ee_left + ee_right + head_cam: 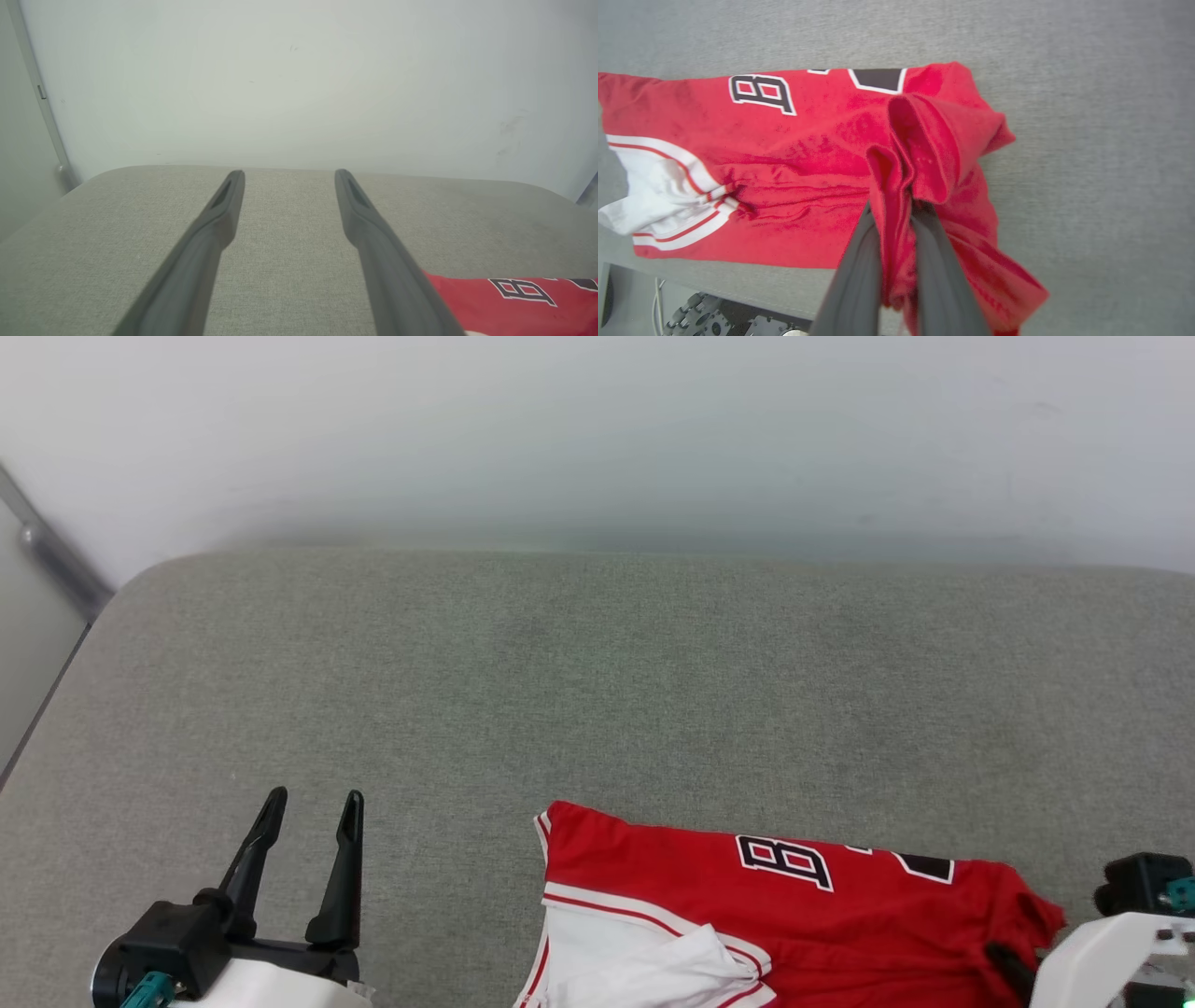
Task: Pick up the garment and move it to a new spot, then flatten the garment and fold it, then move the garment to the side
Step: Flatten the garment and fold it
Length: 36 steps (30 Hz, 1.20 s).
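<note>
Surface: a wide grey woven cushion [597,691] stretched across the head view, with a pale wall [597,429] rising behind its far edge.
Garment: the garment [803,915], red with a white sleeve and red-and-white stripe trim, lay on the near right part of the cushion, close to its front edge.
Lettering: black, white-outlined characters faced up along the garment's far side.
Cloth shape: the red body was wrinkled, and the white sleeve lay bunched at the garment's left end.
Left gripper: the left gripper [315,795] sat at the lower left over bare cushion, fingers spread wide with nothing between them, apart from the garment.
Right gripper: the right gripper [896,210] was pinched narrow on a bunched fold of red cloth at the garment's right end, and the cloth rose in a ridge from between its fingers.
</note>
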### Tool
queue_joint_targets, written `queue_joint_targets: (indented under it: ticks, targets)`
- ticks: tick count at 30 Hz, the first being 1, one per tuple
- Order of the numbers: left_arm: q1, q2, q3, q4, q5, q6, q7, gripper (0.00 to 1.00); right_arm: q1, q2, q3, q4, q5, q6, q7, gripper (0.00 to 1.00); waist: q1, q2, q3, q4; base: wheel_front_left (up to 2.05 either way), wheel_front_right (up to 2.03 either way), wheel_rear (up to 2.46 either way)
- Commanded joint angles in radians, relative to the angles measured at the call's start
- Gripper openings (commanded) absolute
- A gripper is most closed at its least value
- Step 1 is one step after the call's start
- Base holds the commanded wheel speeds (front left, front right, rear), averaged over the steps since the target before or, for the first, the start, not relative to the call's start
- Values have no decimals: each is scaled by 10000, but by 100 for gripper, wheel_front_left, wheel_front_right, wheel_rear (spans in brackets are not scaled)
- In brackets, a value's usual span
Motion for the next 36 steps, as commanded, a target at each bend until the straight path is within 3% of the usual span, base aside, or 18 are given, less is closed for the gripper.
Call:
queue_joint_targets:
  ticks: [1,9,13,20,34,35,36]
  targets:
    - [128,-49,-14,3,-36,-11,-42,100,130,202,133,-189,142,-3,128,0,0,0,-60,54,0,0,0]
    - [249,-88,-26,32,-75,-11,-33,100,179,1033,1189,-1577,1195,-3,1171,0,0,0,-205,264,0,0,0]
    - [218,-28,-42,42,-71,-11,-33,100,-26,1067,1822,-1223,2798,-3,719,0,0,0,-243,401,0,0,0]
    - [116,62,-121,28,-109,-11,-33,100,-771,1060,3242,230,4450,-3,-622,0,0,0,-170,727,0,0,0]
    - [-111,55,-299,156,-161,-11,-33,100,-3233,1058,5377,4287,5962,-2,-3087,0,0,0,111,1467,0,0,0]
    - [-117,56,-308,161,-165,-11,-33,100,-3419,1053,5542,4509,6052,-2,-3290,36,0,0,116,1496,0,0,0]
    - [-120,56,-314,170,-165,-13,-33,100,-3569,1061,5766,4712,6211,-2,-3429,87,0,0,115,1521,0,0,0]
